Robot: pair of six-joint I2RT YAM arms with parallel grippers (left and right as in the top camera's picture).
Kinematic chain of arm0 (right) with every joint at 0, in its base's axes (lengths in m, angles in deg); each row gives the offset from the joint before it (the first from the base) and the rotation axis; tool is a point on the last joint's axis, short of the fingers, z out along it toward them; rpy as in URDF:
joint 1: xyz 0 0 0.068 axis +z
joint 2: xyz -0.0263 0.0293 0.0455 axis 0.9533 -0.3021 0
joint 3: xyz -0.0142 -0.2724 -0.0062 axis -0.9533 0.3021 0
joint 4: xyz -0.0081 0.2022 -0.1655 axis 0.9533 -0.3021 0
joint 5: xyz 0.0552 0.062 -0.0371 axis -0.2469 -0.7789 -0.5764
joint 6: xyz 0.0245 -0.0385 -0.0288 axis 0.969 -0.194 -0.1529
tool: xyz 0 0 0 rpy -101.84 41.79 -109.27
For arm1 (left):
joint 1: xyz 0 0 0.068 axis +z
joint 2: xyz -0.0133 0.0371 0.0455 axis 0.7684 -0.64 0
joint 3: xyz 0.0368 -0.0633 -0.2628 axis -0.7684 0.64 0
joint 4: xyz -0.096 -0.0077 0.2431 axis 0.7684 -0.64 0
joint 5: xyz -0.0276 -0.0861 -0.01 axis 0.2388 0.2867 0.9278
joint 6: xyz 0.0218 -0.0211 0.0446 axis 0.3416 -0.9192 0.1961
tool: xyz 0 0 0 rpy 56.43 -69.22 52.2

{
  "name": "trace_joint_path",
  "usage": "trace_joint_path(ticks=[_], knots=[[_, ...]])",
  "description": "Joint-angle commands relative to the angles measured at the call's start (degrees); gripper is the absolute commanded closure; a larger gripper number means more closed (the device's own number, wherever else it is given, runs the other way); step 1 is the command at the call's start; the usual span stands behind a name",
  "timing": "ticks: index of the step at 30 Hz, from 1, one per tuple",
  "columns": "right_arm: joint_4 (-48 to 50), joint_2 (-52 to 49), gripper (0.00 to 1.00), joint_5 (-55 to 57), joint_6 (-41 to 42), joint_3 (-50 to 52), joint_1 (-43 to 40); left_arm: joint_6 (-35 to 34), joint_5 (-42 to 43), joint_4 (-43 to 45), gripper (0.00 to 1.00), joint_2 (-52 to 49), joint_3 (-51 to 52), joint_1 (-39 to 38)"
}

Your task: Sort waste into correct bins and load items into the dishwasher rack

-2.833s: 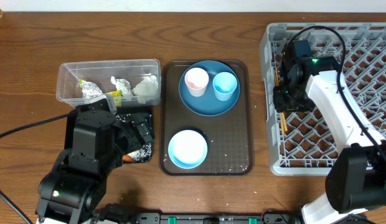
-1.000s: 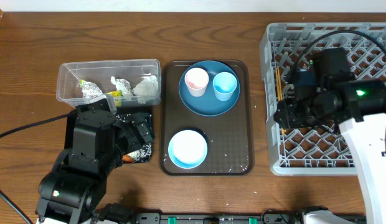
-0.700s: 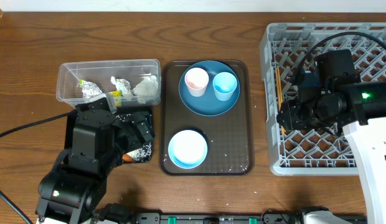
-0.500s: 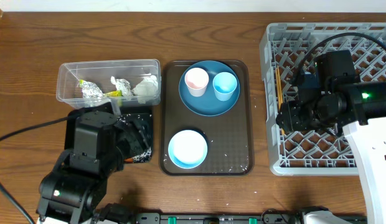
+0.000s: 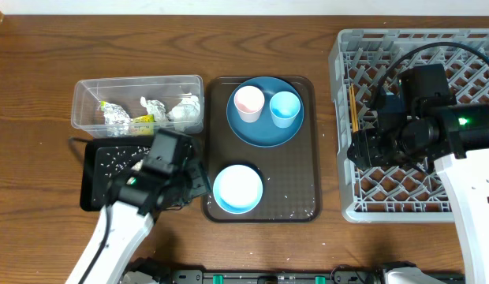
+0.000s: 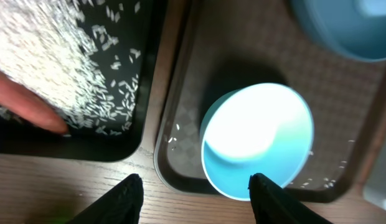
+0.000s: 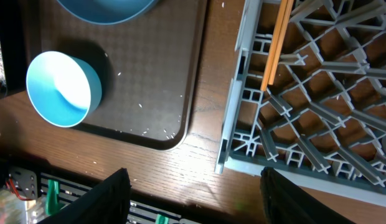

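The pale bowl (image 5: 238,188) stands at the front of the brown serving tray (image 5: 304,185). My left gripper (image 5: 193,185) is open and empty just left of it; in the left wrist view (image 6: 196,199) the bowl (image 6: 258,140) lies between and beyond the fingers. The black tray (image 5: 102,170) holds rice (image 6: 62,56) and a carrot (image 6: 25,106). The clear tub (image 5: 83,99) holds napkins (image 5: 181,110) and the wrapper (image 5: 114,114). The blue plate (image 5: 264,130) carries the pinkish cup (image 5: 248,102) and the light blue cup (image 5: 284,108). My right gripper (image 5: 359,150) is open over the rack's (image 5: 418,201) left edge, near the chopsticks (image 5: 354,106).
In the right wrist view the open right gripper (image 7: 196,199) hangs over bare wood between the serving tray (image 7: 162,74) and the rack (image 7: 243,124), with the chopsticks (image 7: 277,43) lying in the rack. Rice grains are scattered on the serving tray.
My left arm has swung right from over the black tray to beside the bowl. My right gripper has lifted away from the chopsticks, which stay in the rack.
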Motion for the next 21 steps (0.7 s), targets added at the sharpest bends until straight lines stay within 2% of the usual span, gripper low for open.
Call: trace_joint_path(ticks=[1, 13, 17, 21], knots=[[-0.1, 0.5, 0.35, 0.1, -0.7, -0.8, -0.4, -1.6, 0.6, 1.3, 0.44, -5.1, 1.0, -1.8], [-0.6, 0.5, 0.35, 0.1, -0.7, -0.8, -0.4, -1.6, 0.5, 10.1, 0.45, -23.2, 2.1, -9.8], [-0.8, 0.5, 0.35, 0.1, -0.7, -0.8, -0.4, -1.6, 0.2, 10.9, 0.51, -26.2, 2.1, -9.9], [-0.8, 0.5, 0.35, 0.1, -0.7, -0.8, -0.4, -1.6, 0.2, 11.0, 0.67, -26.3, 2.1, -9.9]])
